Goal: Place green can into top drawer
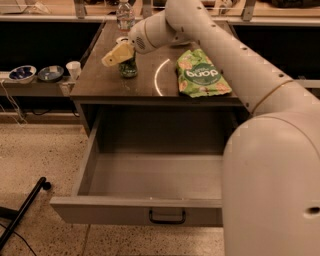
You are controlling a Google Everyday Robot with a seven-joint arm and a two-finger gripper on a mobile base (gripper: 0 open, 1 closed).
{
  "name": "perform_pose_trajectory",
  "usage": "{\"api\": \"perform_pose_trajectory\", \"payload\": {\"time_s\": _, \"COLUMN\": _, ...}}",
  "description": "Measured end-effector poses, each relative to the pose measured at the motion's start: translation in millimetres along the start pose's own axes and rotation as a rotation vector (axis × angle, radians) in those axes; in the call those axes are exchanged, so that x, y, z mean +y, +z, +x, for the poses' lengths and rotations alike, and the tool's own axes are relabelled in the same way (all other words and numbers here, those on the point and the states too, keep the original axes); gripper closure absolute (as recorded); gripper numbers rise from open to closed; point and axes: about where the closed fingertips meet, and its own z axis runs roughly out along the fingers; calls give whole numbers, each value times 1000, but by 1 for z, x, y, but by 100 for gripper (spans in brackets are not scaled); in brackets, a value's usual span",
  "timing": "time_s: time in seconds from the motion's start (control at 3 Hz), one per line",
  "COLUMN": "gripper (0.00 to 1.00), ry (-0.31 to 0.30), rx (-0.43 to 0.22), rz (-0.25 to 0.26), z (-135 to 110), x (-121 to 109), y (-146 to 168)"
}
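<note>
The green can [129, 68] stands upright on the dark tabletop [150, 82], near its left side. My gripper [118, 54], with pale yellow tips, is at the can's top and left, overlapping its upper part. The top drawer [155, 175] is pulled wide open below the tabletop, and its inside is bare. Its dark handle [167, 216] is at the middle of the front panel. My white arm [235, 65] reaches in from the right, over the table.
A flat green snack bag [201, 74] lies on the right of the tabletop. A clear water bottle [125, 15] stands behind the can. Two bowls [35, 73] and a white cup [73, 69] sit on a low shelf to the left. A black pole [22, 210] lies on the floor at lower left.
</note>
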Motion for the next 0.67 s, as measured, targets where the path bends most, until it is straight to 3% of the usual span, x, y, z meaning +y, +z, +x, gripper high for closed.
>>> {"api": "perform_pose_trajectory", "payload": {"time_s": 0.33, "gripper": 48, "ry": 56, "rx": -52, "rz": -21, "z": 1, "x": -9, "y": 19}}
{"api": "perform_pose_trajectory", "payload": {"time_s": 0.67, "gripper": 72, "ry": 90, "rx": -125, "rz": -51, "z": 4, "x": -12, "y": 15}}
